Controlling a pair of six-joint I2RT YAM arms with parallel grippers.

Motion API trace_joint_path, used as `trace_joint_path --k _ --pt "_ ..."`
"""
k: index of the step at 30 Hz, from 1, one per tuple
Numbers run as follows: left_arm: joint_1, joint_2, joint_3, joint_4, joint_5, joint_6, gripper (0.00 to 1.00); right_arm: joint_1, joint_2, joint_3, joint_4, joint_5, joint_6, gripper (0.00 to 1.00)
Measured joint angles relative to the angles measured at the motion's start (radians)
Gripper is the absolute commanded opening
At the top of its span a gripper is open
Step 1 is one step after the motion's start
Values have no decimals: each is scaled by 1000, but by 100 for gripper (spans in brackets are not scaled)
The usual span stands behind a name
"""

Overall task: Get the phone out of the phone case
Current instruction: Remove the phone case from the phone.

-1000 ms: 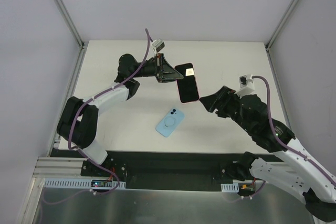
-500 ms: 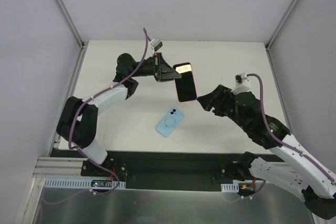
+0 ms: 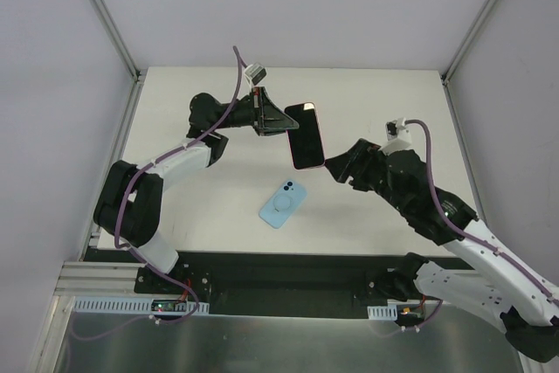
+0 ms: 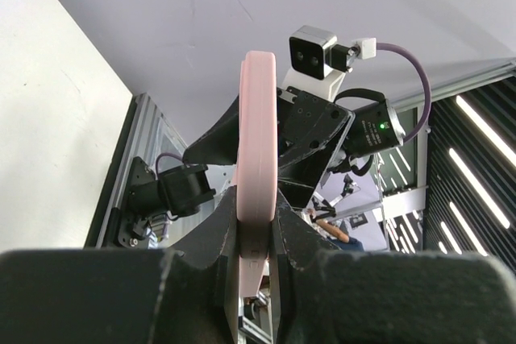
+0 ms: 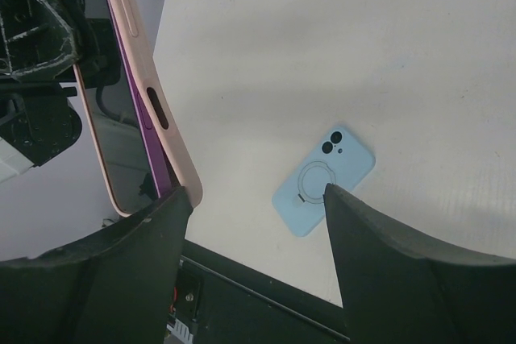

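Observation:
My left gripper (image 3: 284, 120) is shut on the top end of the phone in its pink case (image 3: 306, 135) and holds it in the air above the back of the table. In the left wrist view the pink case edge (image 4: 256, 142) is pinched between the gripper's (image 4: 256, 227) jaws. My right gripper (image 3: 335, 169) is open, right at the phone's lower right corner. In the right wrist view the pink case (image 5: 150, 94) with a purple phone edge (image 5: 139, 122) meets the left finger (image 5: 137, 239) of the right gripper (image 5: 258, 203).
A light blue phone case (image 3: 283, 203) lies flat, back side up, on the white table (image 3: 393, 102) in front of the held phone; it also shows in the right wrist view (image 5: 324, 180). Walls enclose the table at left, back and right.
The left gripper has carried the phone a little left and back. The right gripper has followed it, moving left and back, and stays open at the phone's lower corner.

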Motion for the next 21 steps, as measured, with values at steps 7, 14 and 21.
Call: trace_joint_path --k 7,14,21 --pt "10 0 -28 43 -1 -26 0 -6 60 0 37 -24 -17 71" --pt "19 0 -36 61 -13 -57 0 -31 72 -13 113 -90 -19 71" --pt "23 15 -54 96 -37 -117 0 -51 92 -60 235 -216 42 70"
